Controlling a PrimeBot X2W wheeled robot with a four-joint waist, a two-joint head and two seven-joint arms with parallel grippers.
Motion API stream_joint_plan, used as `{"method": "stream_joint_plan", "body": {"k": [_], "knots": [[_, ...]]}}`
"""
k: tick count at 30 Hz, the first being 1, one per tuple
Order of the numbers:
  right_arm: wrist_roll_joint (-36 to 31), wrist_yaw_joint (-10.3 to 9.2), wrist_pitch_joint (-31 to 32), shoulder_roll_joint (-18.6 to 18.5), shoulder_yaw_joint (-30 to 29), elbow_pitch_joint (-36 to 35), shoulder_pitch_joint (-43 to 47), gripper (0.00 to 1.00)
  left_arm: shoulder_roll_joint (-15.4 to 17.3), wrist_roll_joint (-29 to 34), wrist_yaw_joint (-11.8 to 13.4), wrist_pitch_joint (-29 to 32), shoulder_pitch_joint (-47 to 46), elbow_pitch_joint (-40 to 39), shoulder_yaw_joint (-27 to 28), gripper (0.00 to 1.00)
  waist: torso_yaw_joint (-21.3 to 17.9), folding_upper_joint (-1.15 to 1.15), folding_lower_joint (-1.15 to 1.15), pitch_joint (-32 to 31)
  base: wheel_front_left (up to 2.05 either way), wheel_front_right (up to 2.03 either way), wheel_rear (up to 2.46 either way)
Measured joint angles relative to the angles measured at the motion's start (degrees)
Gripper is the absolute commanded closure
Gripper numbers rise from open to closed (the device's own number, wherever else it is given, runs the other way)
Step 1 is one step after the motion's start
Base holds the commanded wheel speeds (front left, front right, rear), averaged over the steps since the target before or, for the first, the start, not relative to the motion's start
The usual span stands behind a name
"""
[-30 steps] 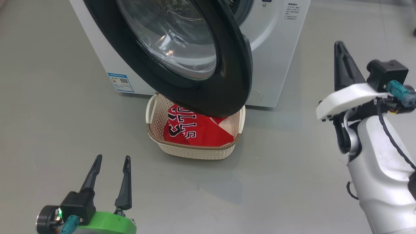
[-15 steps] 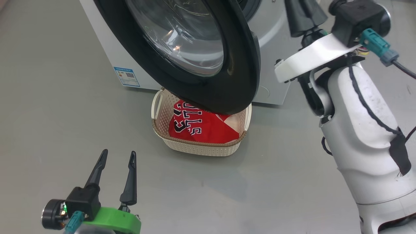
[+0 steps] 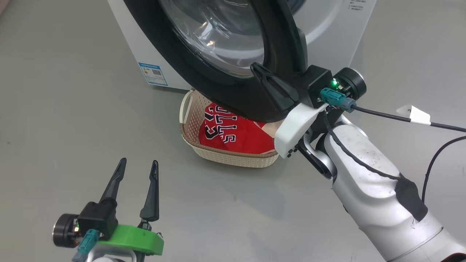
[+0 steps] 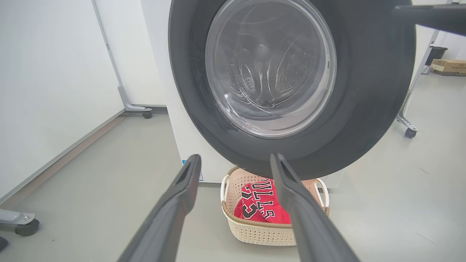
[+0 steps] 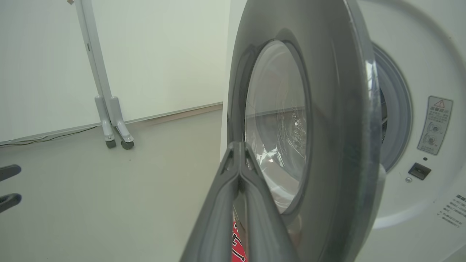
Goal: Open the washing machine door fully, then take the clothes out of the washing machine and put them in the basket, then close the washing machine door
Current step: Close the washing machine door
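Now the right end effector (image 3: 256,69), fingers pressed together on nothing, sits mid-frame against the outer rim of the half-open washing machine door (image 3: 218,47), far nearer to it than the spread-fingered left end effector (image 3: 139,162) at lower left; clothes (image 3: 236,134) lie in the basket (image 3: 233,159) beneath.

We see a white washing machine (image 3: 327,32) with a small blue label (image 3: 153,74) at upper left, its door (image 3: 222,94) rimmed in glossy black around a clear window (image 3: 218,36). Centre frame, the cream perforated basket (image 3: 233,159) has a brown woven-look rim; the clothes (image 3: 247,136) are red with black-and-white lettering. The floor (image 3: 72,109) is grey. The left gripper (image 3: 138,162) is black on a green mount (image 3: 134,242).
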Motion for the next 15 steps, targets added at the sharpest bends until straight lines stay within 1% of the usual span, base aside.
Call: {"method": "stream_joint_plan", "body": {"k": [6, 15], "knots": [[0.8, 0.00, 0.5, 0.0, -0.3, 2.9, 0.7, 1.00, -0.5, 0.0, -0.1, -0.2, -0.6, 0.0, -0.5, 0.00, 1.1, 0.00, 0.00, 1.2, 0.00, 0.00, 0.00], [3.1, -0.08, -0.6, 0.0, -3.7, 6.9, 0.2, 1.00, -0.8, 0.4, -0.1, -1.0, -2.1, 0.6, -0.7, 0.00, 2.2, 0.00, 0.00, 3.1, 0.00, 0.00, 0.00]]}}
